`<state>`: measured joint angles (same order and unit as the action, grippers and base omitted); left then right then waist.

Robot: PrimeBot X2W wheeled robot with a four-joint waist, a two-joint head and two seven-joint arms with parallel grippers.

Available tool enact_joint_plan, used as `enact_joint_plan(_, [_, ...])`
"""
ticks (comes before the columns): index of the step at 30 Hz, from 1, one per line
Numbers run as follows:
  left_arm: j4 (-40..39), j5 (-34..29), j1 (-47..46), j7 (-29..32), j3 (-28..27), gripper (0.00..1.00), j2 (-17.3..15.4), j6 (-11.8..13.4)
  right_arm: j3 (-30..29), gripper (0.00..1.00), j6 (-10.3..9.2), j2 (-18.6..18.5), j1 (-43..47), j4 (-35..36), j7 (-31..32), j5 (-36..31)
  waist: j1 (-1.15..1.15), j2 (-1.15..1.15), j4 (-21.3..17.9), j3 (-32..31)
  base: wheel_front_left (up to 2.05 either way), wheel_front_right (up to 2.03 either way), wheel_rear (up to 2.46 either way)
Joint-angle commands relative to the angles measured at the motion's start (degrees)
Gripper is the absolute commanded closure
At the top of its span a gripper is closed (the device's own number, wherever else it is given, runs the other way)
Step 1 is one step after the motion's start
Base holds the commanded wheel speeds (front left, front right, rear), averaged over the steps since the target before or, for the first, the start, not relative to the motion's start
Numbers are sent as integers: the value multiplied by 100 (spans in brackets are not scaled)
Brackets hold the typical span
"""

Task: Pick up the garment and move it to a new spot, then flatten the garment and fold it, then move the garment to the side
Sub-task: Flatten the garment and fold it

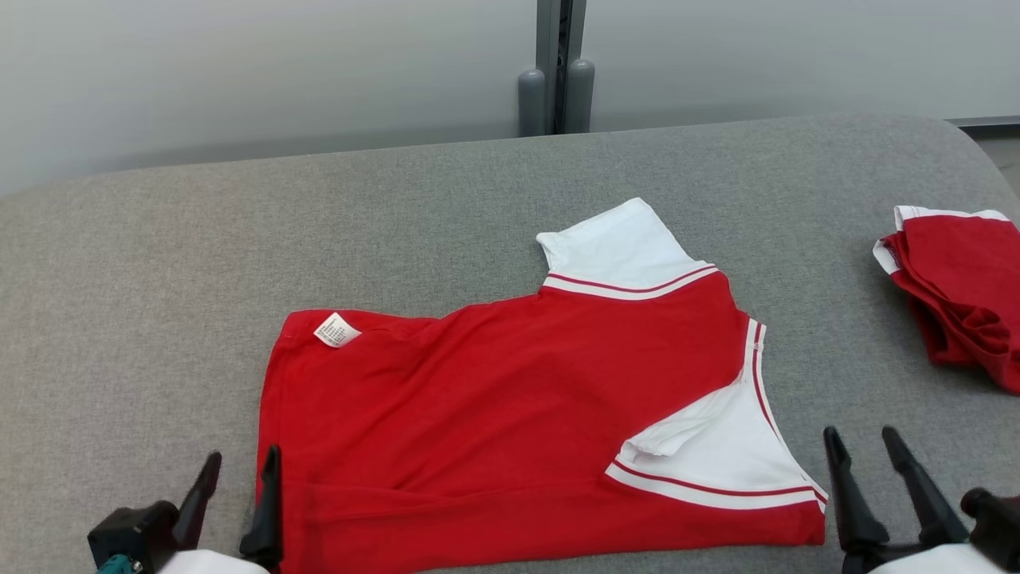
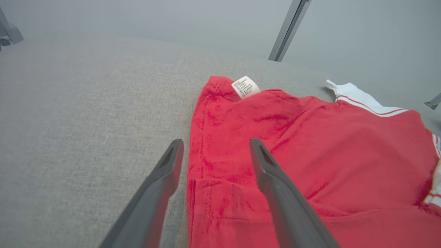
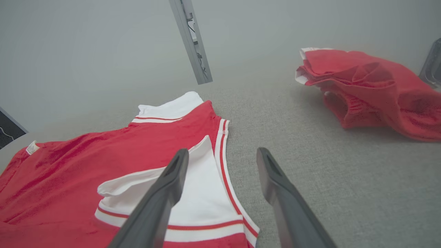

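Surface [image 1: 143,279]: grey fabric, carrying everything.
Left tool [image 1: 244,456]: fingers apart, empty, straddling the shirt's left edge near its front corner.
Shirt [image 1: 494,399]: red with white sleeves, lying mostly flat at mid-surface, 1 sleeve folded onto the body.
Tag [image 1: 335,329]: white, at the shirt's far left corner.
Right tool [image 1: 860,434]: fingers apart, empty, just beside the shirt's near right corner.
Other garment [image 1: 960,287]: red, crumpled, far right, well apart.
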<state>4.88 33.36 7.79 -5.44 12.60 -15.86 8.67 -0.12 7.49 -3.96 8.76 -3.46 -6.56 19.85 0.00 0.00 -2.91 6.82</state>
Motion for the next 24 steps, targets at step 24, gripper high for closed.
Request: enact_joint_plan(24, [-507,-754,-703,-299,130,0,-228,399,-224,0,1,-190,-628,1002,233,-340,0,0,75,59,0,0,0])
